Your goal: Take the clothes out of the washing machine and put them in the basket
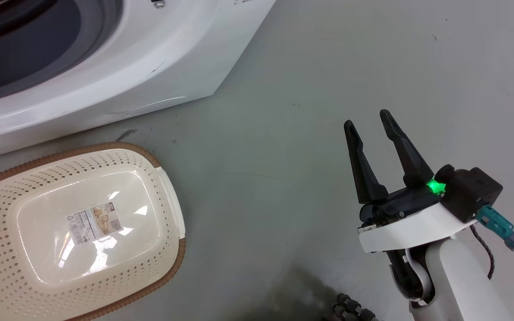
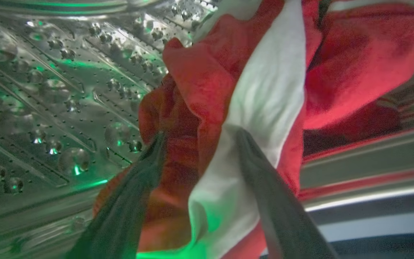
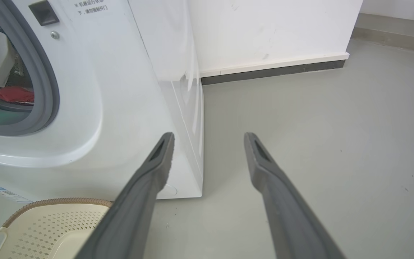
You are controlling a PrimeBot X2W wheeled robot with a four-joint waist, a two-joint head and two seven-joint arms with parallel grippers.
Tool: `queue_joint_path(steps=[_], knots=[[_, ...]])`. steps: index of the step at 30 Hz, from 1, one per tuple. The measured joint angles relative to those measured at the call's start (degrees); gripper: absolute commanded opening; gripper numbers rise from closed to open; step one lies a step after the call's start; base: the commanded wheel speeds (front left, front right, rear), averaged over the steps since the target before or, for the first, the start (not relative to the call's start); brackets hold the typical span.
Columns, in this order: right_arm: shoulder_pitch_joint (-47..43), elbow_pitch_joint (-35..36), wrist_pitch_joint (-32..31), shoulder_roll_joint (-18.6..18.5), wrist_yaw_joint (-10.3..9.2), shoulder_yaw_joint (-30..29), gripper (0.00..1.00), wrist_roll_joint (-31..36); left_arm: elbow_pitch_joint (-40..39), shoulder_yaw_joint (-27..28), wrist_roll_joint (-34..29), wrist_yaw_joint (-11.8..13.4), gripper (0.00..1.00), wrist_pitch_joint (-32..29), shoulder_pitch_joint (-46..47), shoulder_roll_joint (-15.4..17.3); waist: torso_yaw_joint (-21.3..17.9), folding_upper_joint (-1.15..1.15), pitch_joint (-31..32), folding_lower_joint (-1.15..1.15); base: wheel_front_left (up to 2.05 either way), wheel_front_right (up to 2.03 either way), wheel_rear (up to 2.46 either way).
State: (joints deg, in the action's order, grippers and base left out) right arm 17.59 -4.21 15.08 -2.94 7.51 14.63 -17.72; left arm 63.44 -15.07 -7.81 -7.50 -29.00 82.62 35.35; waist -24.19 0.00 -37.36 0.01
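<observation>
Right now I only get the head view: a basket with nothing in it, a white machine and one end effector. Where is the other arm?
Observer: The left end effector is inside the steel drum of the washing machine, at the red clothes.
Operator: Has it got them?
Observer: Not yet: its fingers stand apart, with a white trim band between them.
Operator: Can that be seen from outside?
Observer: Partly: the right wrist view shows red fabric through the grey-rimmed porthole.

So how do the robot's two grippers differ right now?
The left gripper is inside the washing machine's steel drum; the right gripper is outside, over the floor. The left has the red clothes between its fingers; the right has nothing. Both have dark fingers spread apart.
</observation>
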Motion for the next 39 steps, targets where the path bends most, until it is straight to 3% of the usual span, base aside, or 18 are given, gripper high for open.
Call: queue_joint_path(steps=[3,4,7,12,16,22,29,39], knots=[[0.1,0.0,0.0,0.0,0.00,0.1,1.00,-0.4,1.3,-0.8,0.9,0.0,0.96,-5.0,0.5,0.0,-0.1,0.00,0.0,0.00,0.00,0.00,0.00],[0.1,0.0,0.0,0.0,0.00,0.1,1.00,-0.5,1.7,-0.9,1.1,0.0,0.67,-6.8,0.5,0.0,-0.1,0.00,0.0,0.00,0.00,0.00,0.00],[0.1,-0.1,0.0,0.0,0.00,0.1,1.00,-0.7,2.0,-0.8,2.5,0.0,0.00,-10.6,1.0,-0.1,-0.2,0.00,0.1,0.00,0.00,0.00,0.00],[0.2,-0.4,0.0,0.0,0.00,0.0,1.00,-0.9,1.0,0.1,4.0,0.8,0.00,-12.9,0.1,-0.2,-0.3,0.00,0.6,0.00,0.00,0.00,0.00],[0.2,-0.7,0.0,0.0,0.00,-0.1,1.00,-0.9,-1.7,0.6,4.9,2.6,0.00,-10.8,-2.7,-0.3,-0.2,0.00,1.6,0.00,0.00,0.00,0.00],[0.1,-1.5,0.0,0.0,0.00,-0.9,1.00,0.2,-7.6,2.1,7.4,5.7,0.00,1.1,-8.0,-1.5,0.4,0.00,4.4,0.00,0.00,0.00,0.00],[-1.0,-2.5,0.0,0.0,0.00,-2.9,1.00,3.1,-9.9,4.9,12.0,8.1,0.00,16.5,-15.0,-5.0,1.9,0.00,9.7,0.00,0.00,0.00,0.00],[-6.2,-4.8,0.0,0.1,0.00,-5.2,1.00,6.8,-6.9,6.4,16.0,9.2,0.00,32.8,-23.9,-10.4,4.9,0.00,19.4,-0.01,0.00,0.00,0.00]])
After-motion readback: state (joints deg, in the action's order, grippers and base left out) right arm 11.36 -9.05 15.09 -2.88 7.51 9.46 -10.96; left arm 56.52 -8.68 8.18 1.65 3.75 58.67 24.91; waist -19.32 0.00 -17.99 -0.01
